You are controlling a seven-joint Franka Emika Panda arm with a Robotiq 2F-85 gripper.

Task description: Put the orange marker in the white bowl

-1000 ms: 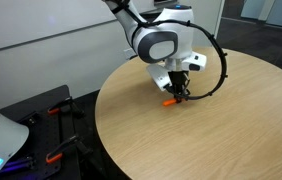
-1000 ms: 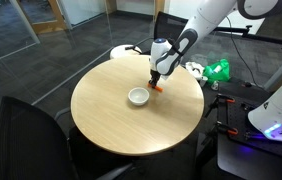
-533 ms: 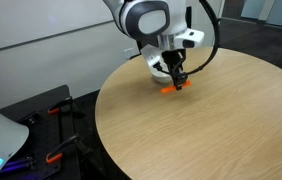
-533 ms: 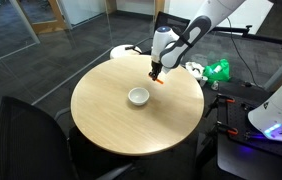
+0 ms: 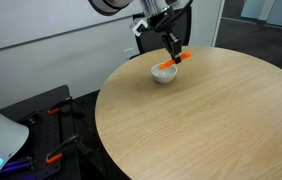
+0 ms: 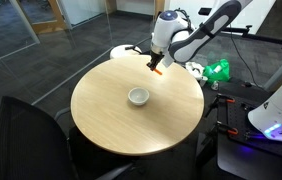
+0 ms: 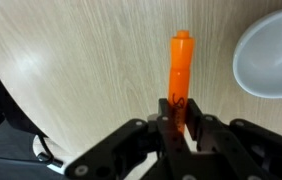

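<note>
Gripper: your black Robotiq gripper is clenched on the thin, bright orange marker pen. In the wrist view one finger sits on each side of the pen's middle, pressed against it.
Marker in the grasp: its middle lies between the fingertips. Part of its length sticks out beyond them, with the rounded tip pointing to the far side of the wrist view.
Marker height: you have it lifted clear of the round, light wooden table. In both exterior views it hangs in the air under the gripper, tilted rather than level.
Bowl: the small, round, glossy white bowl stands upright on the wood near the table's middle.
Marker to bowl, wrist view: the bowl lies to the right of the marker and apart from it. Bare wood grain shows between them, and the bowl is cut off by the right edge.
Marker to bowl, exterior views: in an exterior view the marker is above the far right part of the table, with the bowl well apart to the near left. In an exterior view the marker overlaps the rim of the bowl, below the gripper; from that angle you cannot tell the gap.
Arm: the white arm reaches in from the right.
Beside the table: a bright green object lies off the right edge, and a black chair stands at the near left.
</note>
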